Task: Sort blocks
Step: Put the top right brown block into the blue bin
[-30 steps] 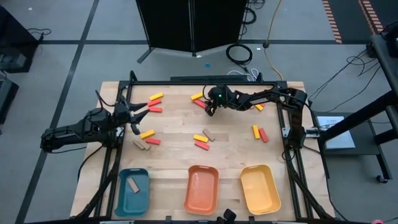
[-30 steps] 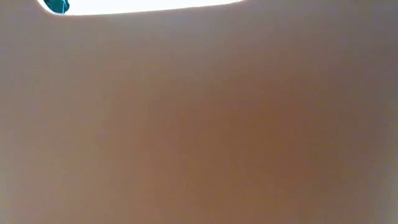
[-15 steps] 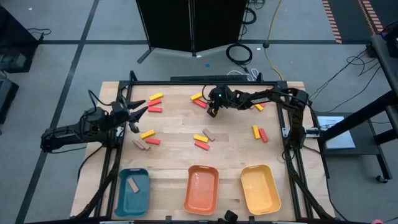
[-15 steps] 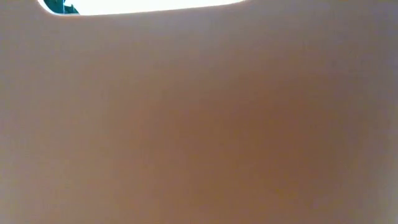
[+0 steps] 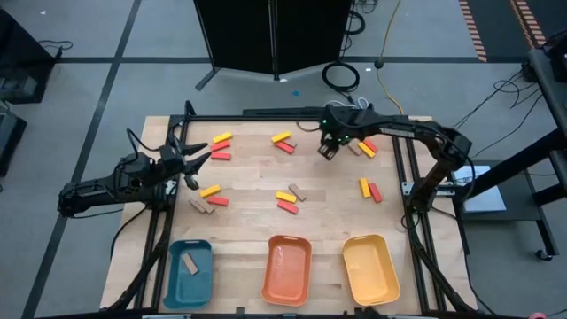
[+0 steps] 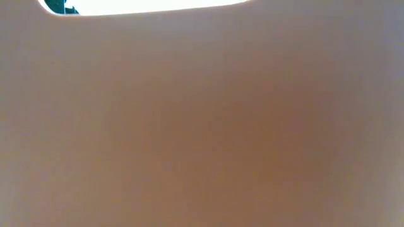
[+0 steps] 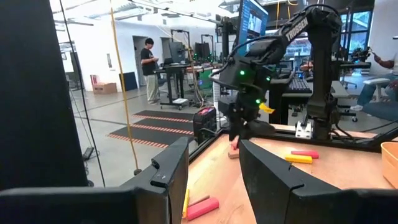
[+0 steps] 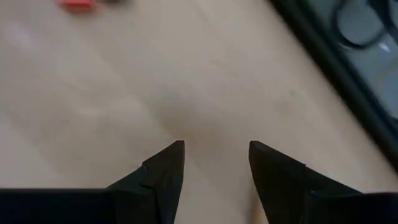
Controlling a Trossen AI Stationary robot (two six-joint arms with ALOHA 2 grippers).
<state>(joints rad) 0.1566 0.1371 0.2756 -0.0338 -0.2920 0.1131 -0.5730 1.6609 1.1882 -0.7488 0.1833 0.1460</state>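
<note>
Small red, yellow and tan blocks lie flat in scattered groups on the wooden table [image 5: 257, 221]. One red block [image 5: 285, 148] and one yellow block [image 5: 281, 137] lie at the far middle. My right gripper [image 5: 327, 151] hangs open above bare wood just right of that pair, pointing steeply down, with nothing between its fingers [image 8: 163, 169]. My left gripper [image 5: 196, 168] waits open and about level over the table's left side, near a red block [image 5: 220, 155]. One tan block [image 5: 190, 262] lies in the blue tray [image 5: 175, 283].
The blue tray, an orange tray [image 5: 286, 283] and a yellow tray [image 5: 370, 282] stand along the near edge. A black frame [image 5: 292, 113] runs round the table. A blurred orange-brown surface [image 6: 202, 126] close to the lens fills the low view.
My right gripper has risen off the table and gone toward the right edge, away from the red and yellow pair at the far middle. It has tipped to point more steeply down. The blocks lie where they were.
</note>
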